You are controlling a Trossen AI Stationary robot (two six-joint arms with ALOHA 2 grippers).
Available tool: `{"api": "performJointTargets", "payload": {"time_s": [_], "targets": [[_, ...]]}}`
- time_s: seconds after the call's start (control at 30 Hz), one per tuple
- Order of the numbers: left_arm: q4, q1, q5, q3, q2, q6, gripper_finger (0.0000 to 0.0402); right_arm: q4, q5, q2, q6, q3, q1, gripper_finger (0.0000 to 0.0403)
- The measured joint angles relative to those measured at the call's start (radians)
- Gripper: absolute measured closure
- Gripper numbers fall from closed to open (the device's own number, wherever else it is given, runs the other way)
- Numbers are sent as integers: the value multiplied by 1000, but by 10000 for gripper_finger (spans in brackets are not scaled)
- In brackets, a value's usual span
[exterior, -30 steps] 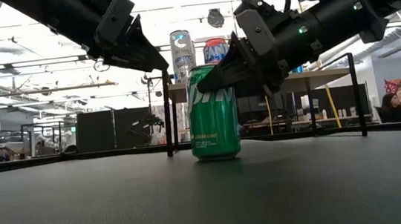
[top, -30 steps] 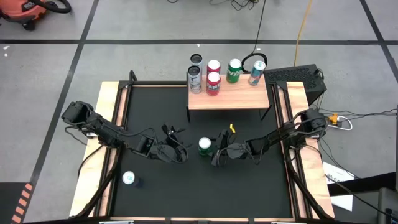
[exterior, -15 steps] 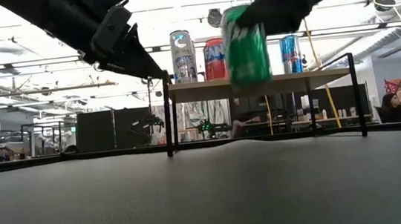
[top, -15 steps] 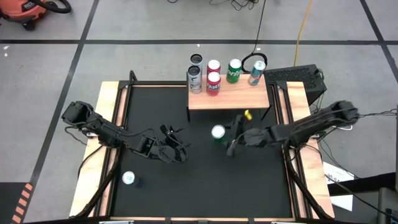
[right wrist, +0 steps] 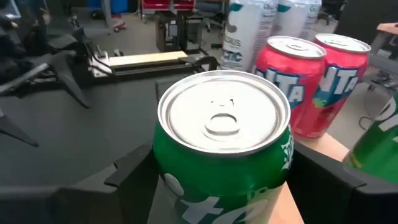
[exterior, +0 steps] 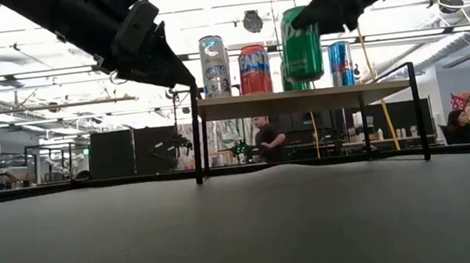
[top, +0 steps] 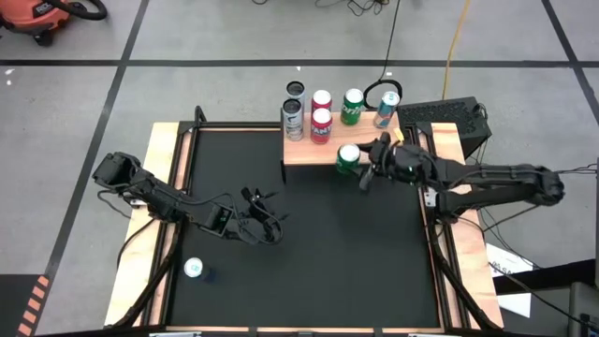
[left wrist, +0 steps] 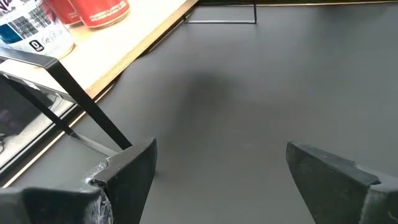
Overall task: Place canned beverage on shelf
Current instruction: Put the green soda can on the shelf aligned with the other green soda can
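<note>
My right gripper [top: 357, 163] is shut on a green can [top: 348, 157], which it holds over the near edge of the light-wood shelf [top: 374, 148]. In the low view the can [exterior: 300, 44] hangs just above the board [exterior: 370, 88]. The shelf carries two tall silver cans [top: 293, 117], two red cans [top: 321, 122], a green can [top: 352, 105] and a blue can [top: 386, 108]. My left gripper [top: 265, 217] hovers open over the table's left middle, nothing between its fingers [left wrist: 127, 174]. My right gripper pinches the green can's side wall [right wrist: 166, 177] between its two fingers [right wrist: 134, 171], below the rim. The fingers come in about level from the table's right side. The can stands upright and lifted clear, its top [right wrist: 224, 112] up, next to the red cans [right wrist: 298, 74].
Another can [top: 194, 269] stands on the black table at the near left. A black box [top: 449, 114] sits beside the shelf at the far right. Wooden rails [top: 164, 215] border the table. People [exterior: 266, 137] show in the room behind.
My right gripper has lifted the green can off the table's middle. It carried the can up, toward the far edge and rightward, to the shelf's near edge. The can has stayed upright.
</note>
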Motion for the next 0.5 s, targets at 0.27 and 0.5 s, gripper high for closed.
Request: {"api": "performJointTargets", "payload": {"time_s": [0.27,0.5], "targets": [[16,0,0,0,0,2,52,-46,-134,56,-33,80,-202,117],[12,1,0,0,0,2,52,-67,-254,126,-43,131,-335,117]]}}
